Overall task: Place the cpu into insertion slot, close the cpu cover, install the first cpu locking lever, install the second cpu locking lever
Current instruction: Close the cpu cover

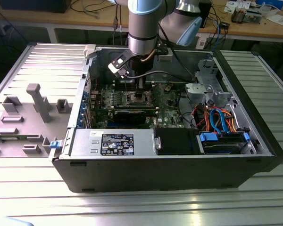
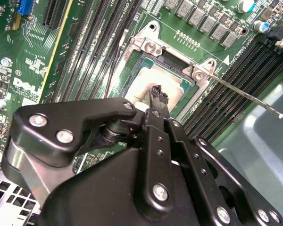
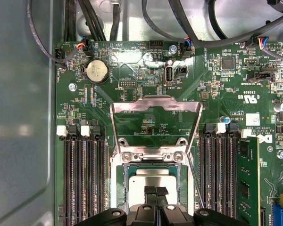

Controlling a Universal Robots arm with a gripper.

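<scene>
The cpu (image 3: 153, 180) lies flat in the insertion slot on the green board (image 3: 132, 75), its silver top showing under my fingertips. It also shows in the second wrist view as the cpu (image 2: 148, 77). The cpu cover (image 3: 155, 101) stands swung up and open behind the socket, and the board shows through its window. One thin locking lever (image 2: 247, 95) sticks out free to the side, seen too as the lever (image 3: 193, 165). My gripper (image 3: 155, 191) hangs right over the chip's middle, fingers shut together with nothing between them. From outside, the gripper (image 1: 140, 88) reaches down into the case.
Memory slots (image 3: 85, 179) flank the socket on both sides, with one stick (image 3: 247, 183) fitted. The open computer case (image 1: 179, 174) has a power supply (image 1: 113, 141) at the front, a blue drive bay (image 1: 224, 141) and loose cables (image 1: 214, 115) toward the exterior view's right. A grey fixture (image 1: 37, 101) stands outside.
</scene>
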